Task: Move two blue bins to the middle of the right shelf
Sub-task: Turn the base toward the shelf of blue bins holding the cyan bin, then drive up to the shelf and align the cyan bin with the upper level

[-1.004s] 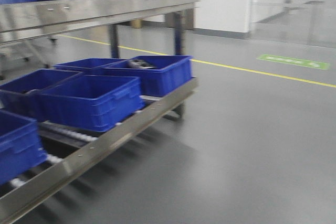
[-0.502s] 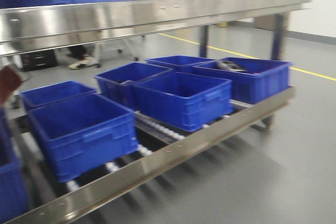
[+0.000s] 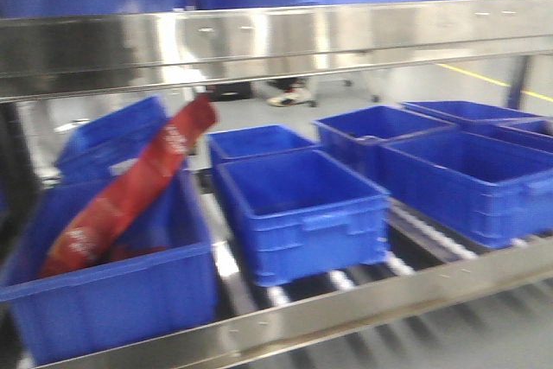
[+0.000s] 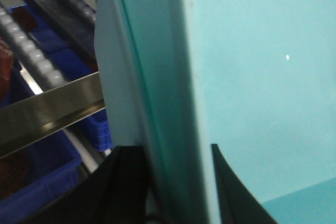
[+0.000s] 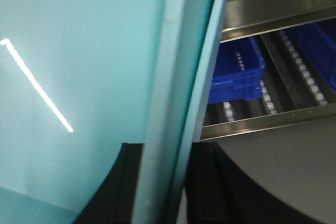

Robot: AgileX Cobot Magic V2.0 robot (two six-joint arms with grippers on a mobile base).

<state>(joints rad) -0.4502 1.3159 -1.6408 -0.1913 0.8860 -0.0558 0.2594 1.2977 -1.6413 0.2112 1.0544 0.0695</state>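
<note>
The front view is showing a steel shelf [image 3: 285, 41] with blue bins sitting in rows on its lower roller level. A bin [image 3: 298, 213] is sitting in the middle of the view on the rollers [image 3: 341, 281], with a second bin [image 3: 259, 140] just behind it. To the right, a larger bin [image 3: 475, 183] is standing beside it, and more bins are lying behind that one toward the right edge. At the left, a bin [image 3: 112, 300] is holding a red bag [image 3: 130, 187], which is leaning tilted with its top end sticking up above the rim. Another bin is sitting tilted behind the bag. More blue bins are showing on the upper level, above the steel rail. The whole view is blurred.

The left wrist view is being filled mostly by a teal panel [image 4: 247, 77] close to the lens. The left gripper [image 4: 173, 182] is showing only as two dark fingers, one on each side of the panel's edge; whether they are pressing on it cannot be told. Rollers and part of a blue bin are showing at the left.

The right wrist view is showing a like teal panel [image 5: 79, 66], with the right gripper [image 5: 163, 187] again as dark fingers on either side of the edge, its grip unclear. A blue bin [image 5: 236, 72] is sitting on the shelf beyond.
</note>
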